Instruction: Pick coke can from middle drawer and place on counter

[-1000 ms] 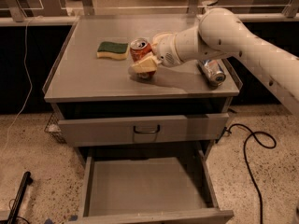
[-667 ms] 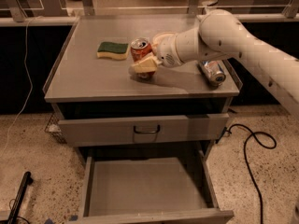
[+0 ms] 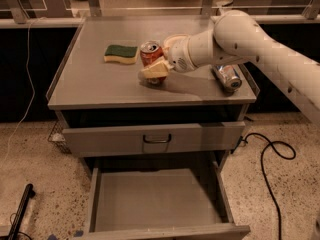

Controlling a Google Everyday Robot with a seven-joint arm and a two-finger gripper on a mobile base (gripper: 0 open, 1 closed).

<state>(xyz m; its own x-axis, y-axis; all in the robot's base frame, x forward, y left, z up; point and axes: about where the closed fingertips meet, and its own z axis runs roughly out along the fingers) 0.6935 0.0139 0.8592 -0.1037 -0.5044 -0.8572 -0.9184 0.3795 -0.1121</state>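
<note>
Speckled floor, dim lab, gray steel cabinet centre frame.

**Layout.** Counter carries three items:
- sponge, left of centre
- can, upright near the middle, silver top up, base apparently on the metal
- blue can, on its side near the right rim, well apart from the red one

Top drawer is closed. The drawer below it is pulled fully out, with only its bare floor showing.

**Tool.** The white arm reaches in from the right. The tool is at the can and releasing it. One cream finger is across the lower front of the body. The other is hidden behind the can.

**Task state (judgement).** The can is out of the drawer and standing on the counter. Only the rest of the release and the retreat appear to remain.

**Handling notes (judgement).**
- Thin aluminium wall, light if empty. It dents under a hard squeeze, so moderate force only.
- The painted side is smooth and somewhat slippery, so hold square across the mid-body rather than at the tapered top.
- It is narrow and tall for its base, so a sideways drag on opening could tip it towards the sponge.
- Open fully, then back straight out along the approach line.
</note>
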